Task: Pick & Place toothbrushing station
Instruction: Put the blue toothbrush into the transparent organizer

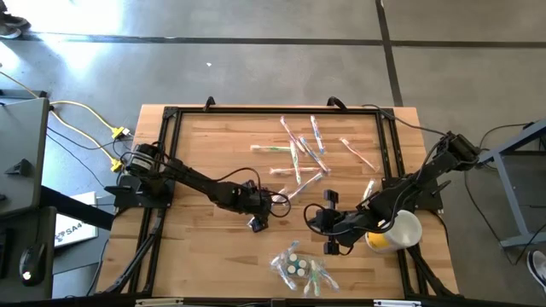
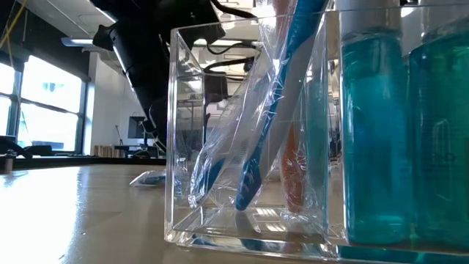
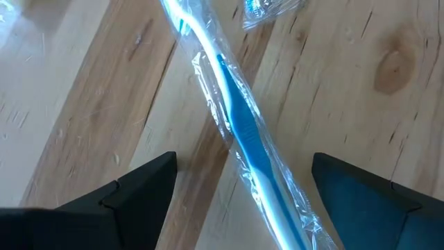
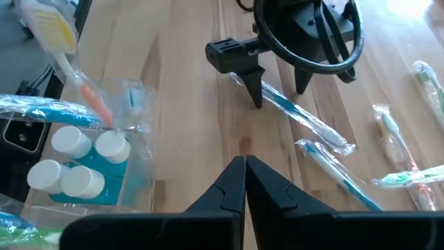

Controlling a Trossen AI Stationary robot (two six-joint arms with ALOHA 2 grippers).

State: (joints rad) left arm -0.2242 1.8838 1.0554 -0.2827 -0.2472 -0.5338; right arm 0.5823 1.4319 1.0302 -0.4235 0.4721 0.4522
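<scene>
One wrapped blue toothbrush is being straddled by the left pincer, whose two fingers are standing spread wide, one on each side of the handle and clear of it, near the middle of the bench. For a sound pick, the pincer is best being lowered until the fingertips are nearly brushing the wood and closed across the stiff handle, not on the loose wrapper alone, since the film is likely being crushed and may slip; the handle is lying slantwise between the fingers, so a small turn of the wrist would probably be helping. The right pincer is waiting clenched on nothing, just beside the clear box at the near edge, with a yellow and white cup close to its arm. Four white-capped bottles of blue-green liquid are being counted in the box, together with at least three wrapped brushes, though the wrappers are hiding an exact count. About nine more wrapped brushes are lying scattered over the far half of the bench; overlaps are making that figure uncertain.
</scene>
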